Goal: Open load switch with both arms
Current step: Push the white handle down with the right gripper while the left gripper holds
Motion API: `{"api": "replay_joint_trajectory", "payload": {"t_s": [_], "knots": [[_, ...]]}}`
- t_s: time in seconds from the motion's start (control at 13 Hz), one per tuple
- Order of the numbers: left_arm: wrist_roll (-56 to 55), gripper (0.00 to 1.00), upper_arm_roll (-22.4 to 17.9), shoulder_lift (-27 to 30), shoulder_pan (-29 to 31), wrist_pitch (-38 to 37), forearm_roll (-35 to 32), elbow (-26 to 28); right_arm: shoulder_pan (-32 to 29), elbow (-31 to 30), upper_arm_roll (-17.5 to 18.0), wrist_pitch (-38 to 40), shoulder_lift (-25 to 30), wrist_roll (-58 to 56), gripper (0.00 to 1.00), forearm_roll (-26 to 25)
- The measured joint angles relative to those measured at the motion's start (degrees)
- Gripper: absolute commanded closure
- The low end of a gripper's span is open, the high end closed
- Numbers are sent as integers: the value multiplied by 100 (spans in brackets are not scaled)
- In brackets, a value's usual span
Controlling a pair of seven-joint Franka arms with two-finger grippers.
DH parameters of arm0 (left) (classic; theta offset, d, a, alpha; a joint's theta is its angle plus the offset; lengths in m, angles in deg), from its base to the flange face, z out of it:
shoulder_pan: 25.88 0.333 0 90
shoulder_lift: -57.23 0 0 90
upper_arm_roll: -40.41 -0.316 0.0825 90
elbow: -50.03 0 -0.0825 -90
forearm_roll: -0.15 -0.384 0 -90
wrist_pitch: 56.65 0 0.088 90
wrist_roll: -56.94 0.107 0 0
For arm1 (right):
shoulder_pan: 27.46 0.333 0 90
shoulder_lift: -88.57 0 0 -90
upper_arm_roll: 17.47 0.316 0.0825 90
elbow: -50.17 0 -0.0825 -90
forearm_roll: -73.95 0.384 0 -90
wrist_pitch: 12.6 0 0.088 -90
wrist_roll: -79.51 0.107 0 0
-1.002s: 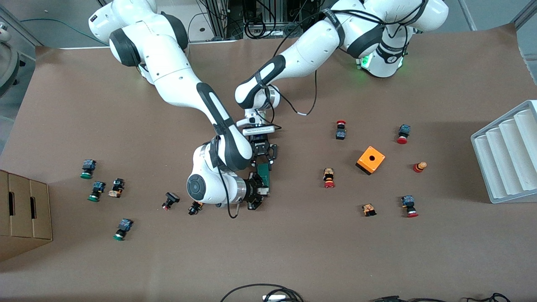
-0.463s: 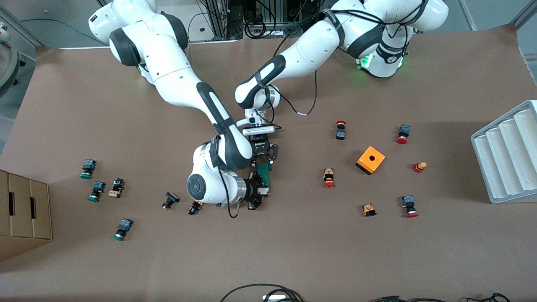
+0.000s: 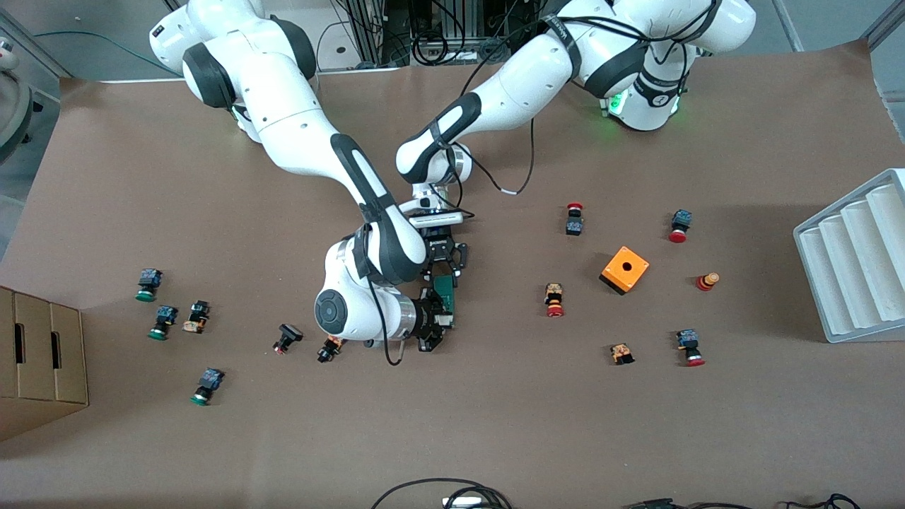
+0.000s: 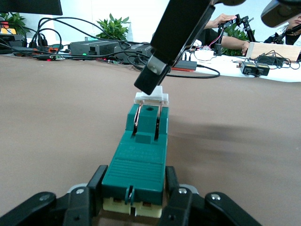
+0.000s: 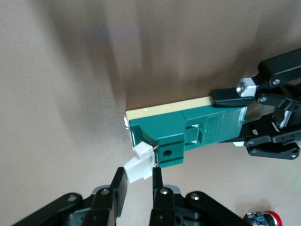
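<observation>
The green load switch point(image 3: 445, 291) is held just above the brown table near its middle, between both grippers. My left gripper point(image 3: 444, 276) is shut on the block's end farther from the front camera; the left wrist view shows its fingers point(image 4: 96, 181) pressed against both sides of the green body point(image 4: 141, 155). My right gripper point(image 3: 442, 319) is at the nearer end. In the right wrist view its fingers point(image 5: 157, 186) close on the white end piece point(image 5: 141, 170), which stands slightly out from the green block point(image 5: 188, 134). The left gripper point(image 5: 235, 120) shows there too.
Two small push-buttons point(image 3: 286, 338) point(image 3: 329, 349) lie close to the right arm's wrist. An orange cube box point(image 3: 625, 269) and red-capped buttons point(image 3: 554, 300) sit toward the left arm's end, beside a white ridged tray point(image 3: 855, 261). Green-capped buttons point(image 3: 147, 284) and a cardboard box point(image 3: 39, 353) are at the right arm's end.
The right arm's wrist and forearm have shifted slightly upward. The left gripper and the green block have stayed put.
</observation>
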Motion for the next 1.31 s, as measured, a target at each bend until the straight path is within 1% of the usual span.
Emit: {"api": "replay_joint_trajectory", "payload": {"t_s": [0.39, 0.69, 1.31], "knots": [[0, 44, 0, -1, 0, 0, 0, 0, 15, -137, 7, -1, 127, -96, 72, -1], [0, 44, 1, -1, 0, 0, 0, 0, 12, -144, 74, -45, 160, -113, 72, -209], [0, 44, 1, -1, 0, 0, 0, 0, 9, -263, 111, -104, 248, -199, 72, -265]]}}
